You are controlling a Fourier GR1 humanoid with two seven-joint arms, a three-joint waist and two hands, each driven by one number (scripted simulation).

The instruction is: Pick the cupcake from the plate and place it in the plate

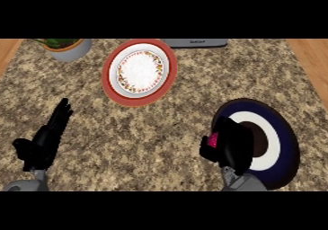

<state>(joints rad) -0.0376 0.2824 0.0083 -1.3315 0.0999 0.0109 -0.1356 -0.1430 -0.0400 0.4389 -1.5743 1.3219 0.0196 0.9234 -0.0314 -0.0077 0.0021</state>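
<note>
- The left robot hand (pixel 43 141) shows at the view's left edge, open with straight fingers pointing up the tabletop (pixel 159 134). It is resting and holds nothing, well apart from both plates.
- A plant pot (pixel 70 49) stands at the far left corner, clear of any likely path.
- The red-rimmed plate (pixel 135 102), with a flowered white centre, lies at the far middle of the tabletop and has nothing on it. I take it as the place to set the cupcake down.
- The cupcake (pixel 210 141) shows only as a pink patch at the left edge of the right robot hand (pixel 234 144), over the near-left part of the dark blue plate (pixel 289 148).
- The right robot hand is curled round the cupcake and hides most of it. Whether the cupcake has left the plate cannot be told from this view.
- The relation that matters is that the red-rimmed plate lies up and to the left of the right robot hand, across a bare stretch of tabletop. The carry should therefore run forward and leftward on a diagonal.
- The right robot hand is the only one at the cupcake, so the move falls to it.
- The red-rimmed plate's near-right rim is the side it would reach first.
</note>
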